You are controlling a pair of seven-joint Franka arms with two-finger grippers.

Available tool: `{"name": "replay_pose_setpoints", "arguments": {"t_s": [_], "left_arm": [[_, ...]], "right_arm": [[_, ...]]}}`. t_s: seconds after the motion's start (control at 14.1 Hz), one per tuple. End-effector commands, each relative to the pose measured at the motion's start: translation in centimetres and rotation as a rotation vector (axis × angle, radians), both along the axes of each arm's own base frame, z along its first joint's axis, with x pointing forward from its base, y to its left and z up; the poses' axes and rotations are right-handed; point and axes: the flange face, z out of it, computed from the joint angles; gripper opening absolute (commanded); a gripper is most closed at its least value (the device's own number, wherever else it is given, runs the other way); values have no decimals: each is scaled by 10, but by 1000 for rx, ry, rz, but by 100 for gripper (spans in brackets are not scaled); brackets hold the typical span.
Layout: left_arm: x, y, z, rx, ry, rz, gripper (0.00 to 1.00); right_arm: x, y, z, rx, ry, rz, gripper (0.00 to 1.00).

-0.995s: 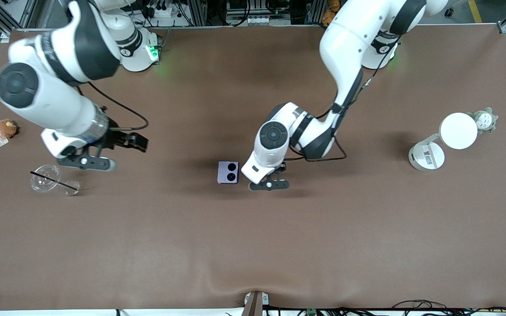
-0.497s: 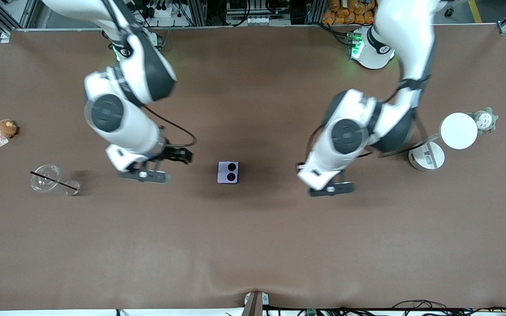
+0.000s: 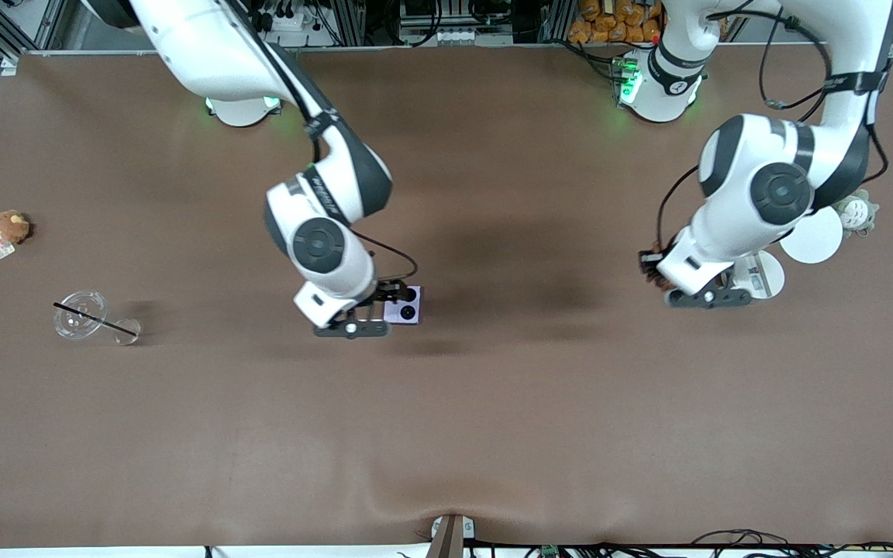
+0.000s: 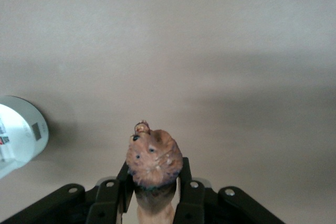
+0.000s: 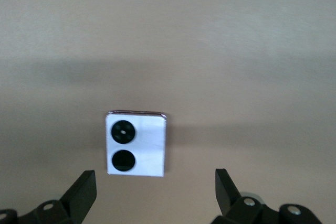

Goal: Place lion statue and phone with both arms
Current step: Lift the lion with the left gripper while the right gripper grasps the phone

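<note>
The phone, pale lilac with two black camera circles, lies flat on the brown table near its middle. My right gripper hangs just over it on the side toward the right arm's end, partly covering it. In the right wrist view the phone lies ahead of the open, empty right gripper. My left gripper is shut on the lion statue above the table beside the white lamp base. In the left wrist view the brown-orange lion statue sits between the fingers of the left gripper.
A white lamp with a round base and disc head stands toward the left arm's end, and its base shows in the left wrist view. A grey-white plush sits beside it. A brown plush and a clear cup with a black straw lie toward the right arm's end.
My right arm has swung from beside the clear cup to the phone. My left arm has moved from beside the phone toward the lamp. The phone has not moved.
</note>
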Motion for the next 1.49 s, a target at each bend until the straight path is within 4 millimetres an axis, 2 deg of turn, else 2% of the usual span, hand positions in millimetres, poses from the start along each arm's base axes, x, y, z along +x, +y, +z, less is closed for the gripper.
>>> {"name": "replay_pose_setpoints", "arguments": {"t_s": [0.0, 0.14, 0.43, 0.5, 0.57, 0.71, 0.85, 1.21, 1.42], "left_arm": [[-33, 35, -39, 10, -55, -23, 0], [-41, 46, -70, 8, -58, -25, 0], [-44, 53, -100, 35, -9, -42, 0], [-41, 71, -102, 53, -13, -33, 0], [-40, 81, -103, 73, -14, -44, 0], [-39, 85, -112, 80, -16, -58, 0], [-36, 94, -123, 75, -23, -61, 0], [-24, 88, -142, 65, -48, -73, 0], [-26, 88, -149, 65, -35, -73, 1]], "right_arm": [[7, 12, -7, 1, -52, 26, 100], [-3, 27, -25, -15, -43, -23, 100], [-8, 35, -62, -48, -54, -115, 100], [-9, 37, -66, -44, -63, -112, 100], [-9, 36, -72, -54, -71, -102, 100], [-11, 34, -88, -79, -64, -91, 100], [-10, 35, -92, -69, -76, -91, 100], [-10, 38, -99, -55, -91, -145, 100], [-12, 39, -109, -60, -83, -148, 100]]}}
